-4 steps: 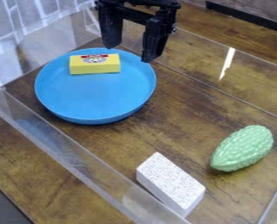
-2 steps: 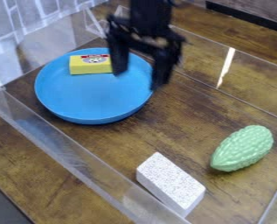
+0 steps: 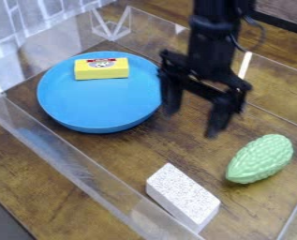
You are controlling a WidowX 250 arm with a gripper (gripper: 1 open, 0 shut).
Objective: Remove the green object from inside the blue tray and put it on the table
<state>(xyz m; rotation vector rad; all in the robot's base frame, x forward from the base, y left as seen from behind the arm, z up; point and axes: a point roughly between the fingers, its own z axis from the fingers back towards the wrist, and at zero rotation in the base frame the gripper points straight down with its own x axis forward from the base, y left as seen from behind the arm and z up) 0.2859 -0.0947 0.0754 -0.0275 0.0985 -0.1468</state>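
Green object [image 3: 262, 157] lies on the table [image 3: 100, 178], right of the blue tray [image 3: 63, 111] and well apart from it. It is not in the tray. Judged from this layout, the goal state does not hold yet.

Gripper [image 3: 195, 111] hangs pointing down above the bare wood between tray rim and green object, fingers [image 3: 218, 116] spread wide, nothing between them.

Tray holds only the yellow block [image 3: 102, 67], near its far rim. White sponge block [image 3: 182, 195] sits on the table in front, near the clear wall.

Risks from here:
- A further descent or sweep to the right could knock the green object. It is bumpy and oval with a pointed end, so it would likely roll or skid toward the acrylic wall
- A grasp is still needed. Closing on the tapered end could squirt it out sideways
- A move left risks clipping the tray rim and shifting the tray with the yellow block
- Mistaking the yellow block for the target would disturb a block already in the tray
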